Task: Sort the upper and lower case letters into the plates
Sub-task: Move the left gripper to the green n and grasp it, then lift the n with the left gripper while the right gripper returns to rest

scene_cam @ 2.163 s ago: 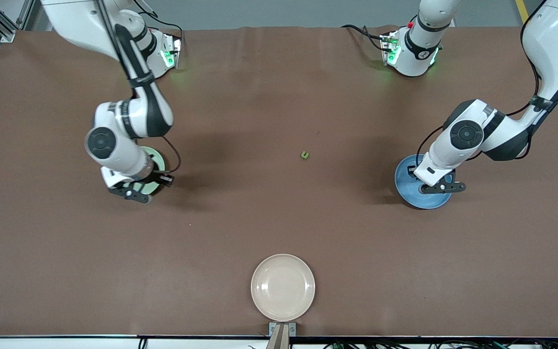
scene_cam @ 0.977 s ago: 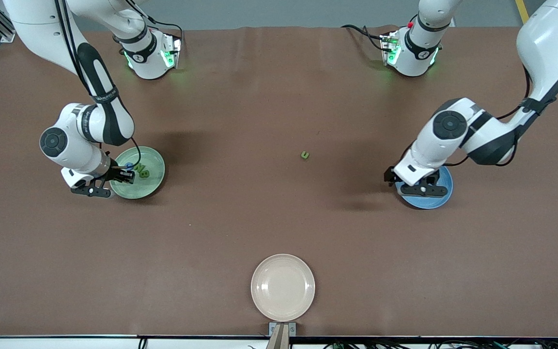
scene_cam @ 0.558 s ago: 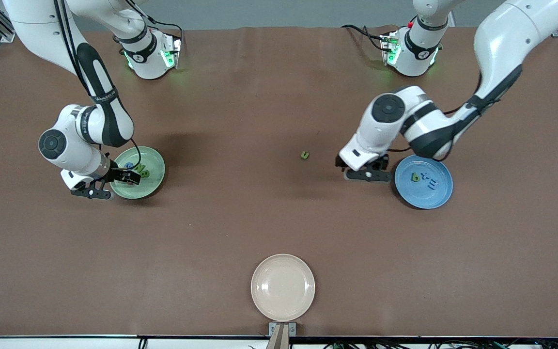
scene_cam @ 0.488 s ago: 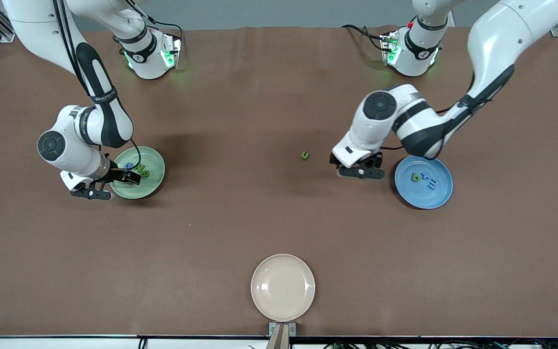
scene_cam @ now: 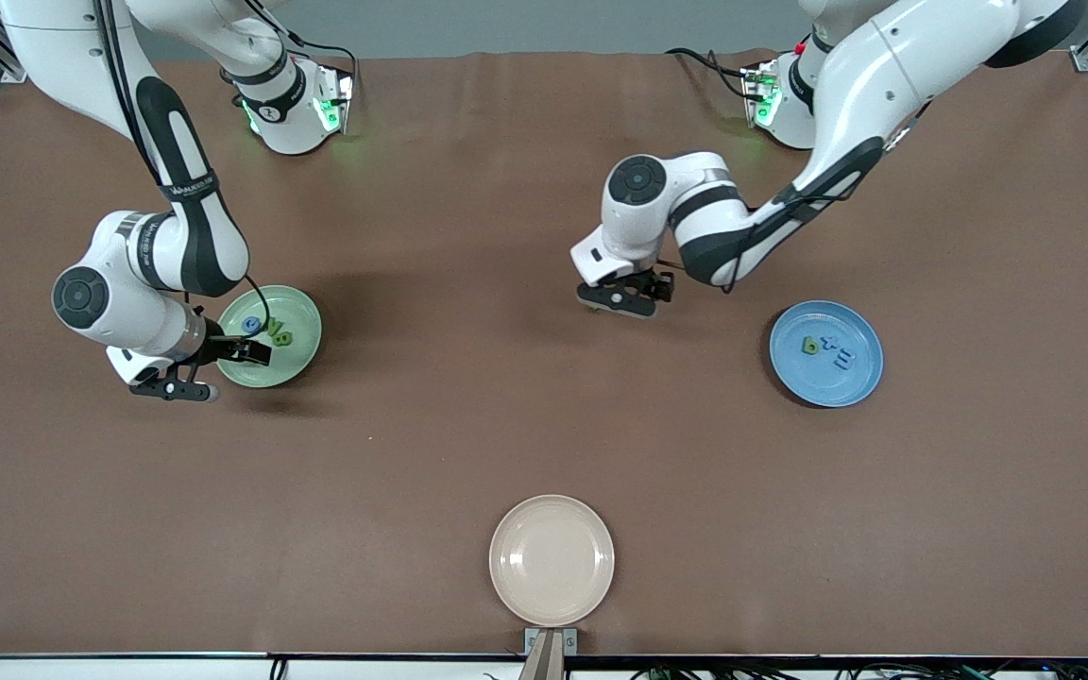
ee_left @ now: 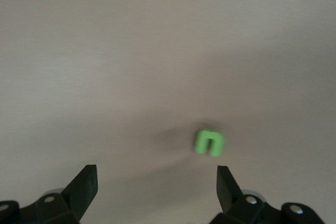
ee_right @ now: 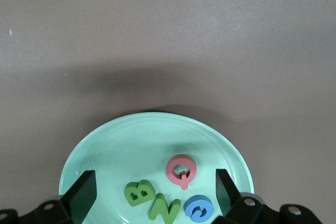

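A loose green letter (ee_left: 210, 142) lies on the table mid-way between the plates. My left gripper (ee_left: 156, 182) is open just above the table beside it, and in the front view the gripper (scene_cam: 621, 304) hides it. The pale green plate (scene_cam: 303, 326) holds a green B (ee_right: 139, 192), a green N (ee_right: 165, 208), a pinkish Q (ee_right: 182, 170) and a blue letter (ee_right: 198, 208). My right gripper (scene_cam: 193, 375) is open and empty over that plate's edge (ee_right: 105, 140). The blue plate (scene_cam: 860, 378) holds a green b (scene_cam: 810, 346) and two blue letters (scene_cam: 837, 351).
A cream-white plate (scene_cam: 552, 559) sits at the table edge nearest the front camera. The brown table (scene_cam: 468, 416) stretches bare between the plates. Both arm bases stand along the edge farthest from that camera.
My left arm has swung from over the blue plate to the loose green letter at mid-table. My right gripper has drifted off the pale green plate toward the right arm's end, uncovering its letters.
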